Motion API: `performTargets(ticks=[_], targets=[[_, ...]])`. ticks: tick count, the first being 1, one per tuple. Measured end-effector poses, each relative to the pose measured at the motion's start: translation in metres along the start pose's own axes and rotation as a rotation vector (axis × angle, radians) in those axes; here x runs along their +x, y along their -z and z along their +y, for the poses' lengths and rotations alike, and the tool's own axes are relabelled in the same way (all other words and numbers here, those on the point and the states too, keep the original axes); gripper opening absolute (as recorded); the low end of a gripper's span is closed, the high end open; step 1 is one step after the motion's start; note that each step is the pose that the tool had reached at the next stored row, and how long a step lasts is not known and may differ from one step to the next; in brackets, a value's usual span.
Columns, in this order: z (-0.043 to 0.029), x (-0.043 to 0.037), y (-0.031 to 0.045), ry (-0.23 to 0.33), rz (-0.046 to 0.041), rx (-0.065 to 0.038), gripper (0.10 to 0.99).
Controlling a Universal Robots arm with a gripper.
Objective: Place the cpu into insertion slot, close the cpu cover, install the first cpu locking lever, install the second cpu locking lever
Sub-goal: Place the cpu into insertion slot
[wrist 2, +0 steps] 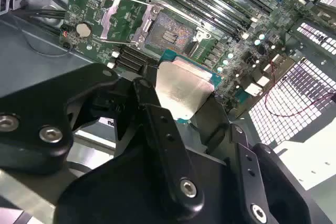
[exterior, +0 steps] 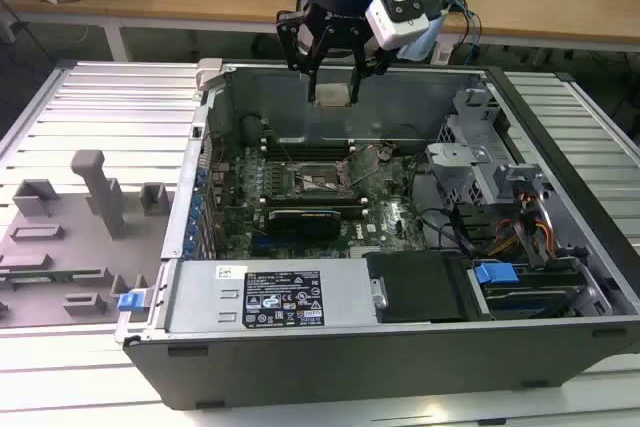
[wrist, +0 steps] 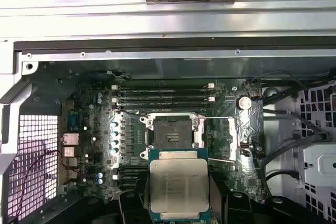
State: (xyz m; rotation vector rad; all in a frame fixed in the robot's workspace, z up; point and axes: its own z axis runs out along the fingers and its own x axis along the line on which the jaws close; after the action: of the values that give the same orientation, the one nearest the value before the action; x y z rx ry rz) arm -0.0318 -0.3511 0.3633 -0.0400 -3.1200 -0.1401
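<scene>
**A:** Where the big grey metal computer case (exterior: 400, 367) lies open, what is inside?

**B:** A green motherboard (exterior: 385, 217) on its floor; above it hangs the black two-fingered gripper (exterior: 333, 90), fingers drawn partway in and clamped on a small load.

**A:** And the socket?

**B:** The square, dark-centred insertion slot (wrist: 171, 131) lies uncovered; its thin silver frame-shaped cpu cover (wrist: 234, 139) is swung open beside it; the load is the small flat silver-beige square cpu (wrist: 178, 187), held in the air well above the slot.

The gripper (wrist: 179, 205) clamps the cpu (wrist: 178, 184) near the uncovered insertion slot (wrist: 171, 136); the cpu cover (wrist: 235, 139) seemingly stands open beside it.
</scene>
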Motion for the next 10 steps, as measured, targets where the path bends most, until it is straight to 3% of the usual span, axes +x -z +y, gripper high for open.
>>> performTargets(ticks=[7, 10], targets=[[0.0000, 0.0000, -0.0005, 0.000, -0.0007, 0.000, 0.541], [-0.0005, 0.0002, -0.0052, 0.000, -0.0041, 0.000, 0.541]])
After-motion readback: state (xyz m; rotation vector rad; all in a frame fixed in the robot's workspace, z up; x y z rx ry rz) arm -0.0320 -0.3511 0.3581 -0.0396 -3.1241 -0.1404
